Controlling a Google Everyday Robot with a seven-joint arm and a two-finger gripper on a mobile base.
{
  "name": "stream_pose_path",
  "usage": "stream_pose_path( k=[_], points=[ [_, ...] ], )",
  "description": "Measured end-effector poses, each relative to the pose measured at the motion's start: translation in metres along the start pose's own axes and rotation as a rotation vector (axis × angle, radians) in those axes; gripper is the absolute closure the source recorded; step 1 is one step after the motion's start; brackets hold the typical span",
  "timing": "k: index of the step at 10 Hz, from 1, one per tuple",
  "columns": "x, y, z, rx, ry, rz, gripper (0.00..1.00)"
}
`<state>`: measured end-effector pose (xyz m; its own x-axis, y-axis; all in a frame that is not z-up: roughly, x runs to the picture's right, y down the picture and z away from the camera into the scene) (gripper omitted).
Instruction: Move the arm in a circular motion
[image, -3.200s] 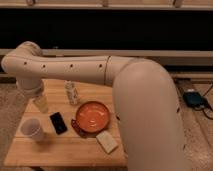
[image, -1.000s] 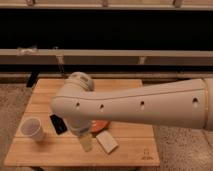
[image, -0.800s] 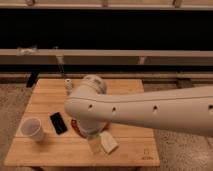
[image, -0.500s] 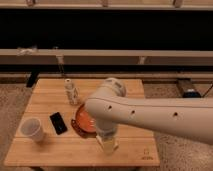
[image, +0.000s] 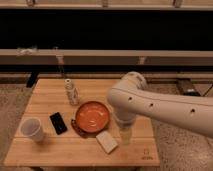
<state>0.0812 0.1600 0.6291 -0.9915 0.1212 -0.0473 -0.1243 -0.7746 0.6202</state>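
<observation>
The arm (image: 160, 107) is a thick cream-white tube with small dark holes, coming in from the right edge and bending down at a rounded elbow (image: 127, 95) over the right part of the wooden table (image: 45, 150). Its narrow pale tip, the gripper (image: 125, 136), hangs well above the table top, right of the orange plate (image: 92, 116) and the white block (image: 107, 141).
On the table stand a small bottle (image: 71, 92) at the back, a black phone (image: 58, 123) and a white paper cup (image: 32, 129) at the left. Dark window panels and a ledge run behind. A dark device (image: 187, 86) lies on the floor at the right.
The arm has swept from the table's left side across the middle to the right, uncovering the plate. The tip now hangs right of the plate.
</observation>
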Motion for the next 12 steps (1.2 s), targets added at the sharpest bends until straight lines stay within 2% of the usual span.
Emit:
stream_pose_path(
  k=[2, 4, 7, 12],
  points=[
    [-0.011, 0.016, 0.001, -0.010, -0.011, 0.010, 0.20],
    [-0.035, 0.039, 0.005, -0.026, -0.026, 0.036, 0.20],
    [-0.059, 0.068, 0.012, -0.035, -0.043, 0.061, 0.20],
    [-0.064, 0.128, 0.020, -0.039, -0.057, 0.035, 0.20]
  ],
)
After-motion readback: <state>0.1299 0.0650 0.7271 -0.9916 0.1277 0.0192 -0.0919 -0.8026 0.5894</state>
